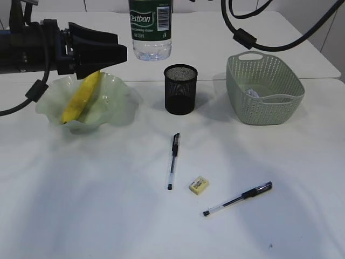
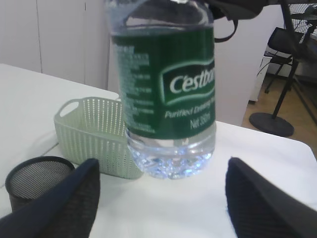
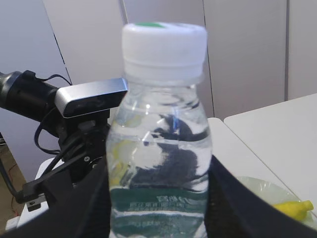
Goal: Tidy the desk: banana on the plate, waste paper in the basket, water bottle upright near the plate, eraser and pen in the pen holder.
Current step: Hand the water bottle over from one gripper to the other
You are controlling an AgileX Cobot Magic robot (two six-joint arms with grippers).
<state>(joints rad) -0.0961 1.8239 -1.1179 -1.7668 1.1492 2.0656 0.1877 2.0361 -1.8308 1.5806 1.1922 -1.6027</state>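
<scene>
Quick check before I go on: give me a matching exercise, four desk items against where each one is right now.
Items:
1. banana
2. water bottle
3. eraser
4. waste paper

Places:
A. inside the basket
B. on the table between two pens
C. in the plate
D. upright in the right pincer, off the table

Pairs: 1-C, 2-D, 3-B, 4-A
</scene>
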